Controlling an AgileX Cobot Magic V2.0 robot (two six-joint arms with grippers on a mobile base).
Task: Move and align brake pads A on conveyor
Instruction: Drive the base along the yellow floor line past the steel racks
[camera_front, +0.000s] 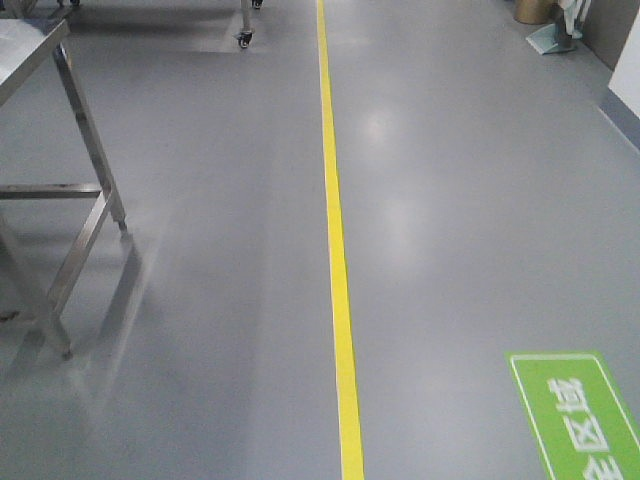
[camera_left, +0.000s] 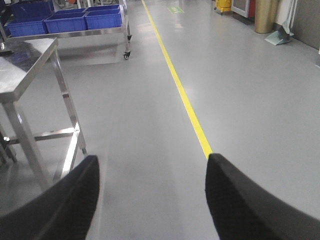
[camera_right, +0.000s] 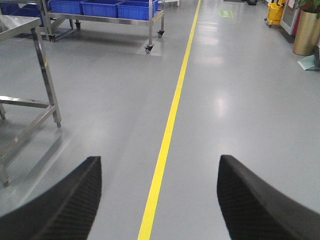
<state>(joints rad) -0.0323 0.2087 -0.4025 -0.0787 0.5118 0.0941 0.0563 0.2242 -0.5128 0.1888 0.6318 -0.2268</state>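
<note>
Grey, smooth, faintly glossy floor (camera_front: 200, 250) fills all three views and reflects pale patches of ceiling light. Along the left edge of each frame stands a stainless steel table (camera_left: 22, 65) with slim square legs and low cross braces; its bare top shows in the upper left of the left wrist view. Behind it, at the upper left of the right wrist view, a wheeled steel cart (camera_right: 150, 30) carries a row of blue plastic crates (camera_right: 100, 7) side by side. A narrow yellow painted line (camera_front: 335, 250) runs from the bottom of the frame up toward the top, a little right of centre in the front view. A green rectangular floor marking with white characters (camera_front: 580, 415) lies in the lower right corner of the front view, well apart from the line. A gold cylindrical planter (camera_right: 306, 32) stands at the upper right, with a yellow mop bucket (camera_right: 274, 12) just left of it and farther back.

The left end effector (camera_left: 152, 170) is released, its two black fingers (camera_left: 65, 210) spread wide over bare floor. The right end effector (camera_right: 160, 165) is likewise released, its ribbed black fingers (camera_right: 260, 200) flanking the yellow line.

Where the brake pads and the conveyor lie cannot be told from these views.
</note>
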